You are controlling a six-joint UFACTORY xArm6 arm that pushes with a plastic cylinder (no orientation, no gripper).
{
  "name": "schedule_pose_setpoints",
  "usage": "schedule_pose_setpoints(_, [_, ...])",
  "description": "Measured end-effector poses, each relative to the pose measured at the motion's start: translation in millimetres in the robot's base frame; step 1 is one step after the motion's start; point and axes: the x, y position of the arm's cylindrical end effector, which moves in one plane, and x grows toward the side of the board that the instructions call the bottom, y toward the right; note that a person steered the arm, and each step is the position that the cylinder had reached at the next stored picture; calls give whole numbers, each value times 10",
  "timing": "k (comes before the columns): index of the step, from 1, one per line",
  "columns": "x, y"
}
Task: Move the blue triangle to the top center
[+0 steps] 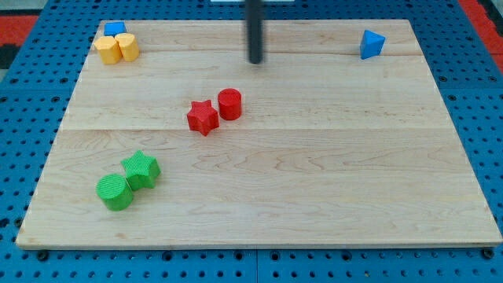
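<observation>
The rod has no tool to open or close; its tip (255,61) sits top center, so it should circle right of the blue triangle (372,44) and push left along the counter (314,196).

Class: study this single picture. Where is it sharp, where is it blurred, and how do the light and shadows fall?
Camera view: even, soft light, no glare on the wooden board; blocks such as the blue triangle and red star are fairly sharp with faint shadows; the dark rod looks smeared, my tip soft-edged at the top centre.
</observation>
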Motion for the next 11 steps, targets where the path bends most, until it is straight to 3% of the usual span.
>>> schedule_pose_setpoints(1, [29,1379])
schedule_pose_setpoints(2, [-321,2142])
schedule_pose_setpoints(3, [-716,1132])
schedule_pose_setpoints(4, [-697,36])
schedule_pose_setpoints(5, [-910,1100])
schedule_pose_setpoints(6, [-714,1987])
schedule_pose_setpoints(8, [-404,1903])
schedule_pose_setpoints(9, [-168,1442])
schedule_pose_setpoints(10, [-183,312])
schedule_pose_setpoints(11, [-284,-345])
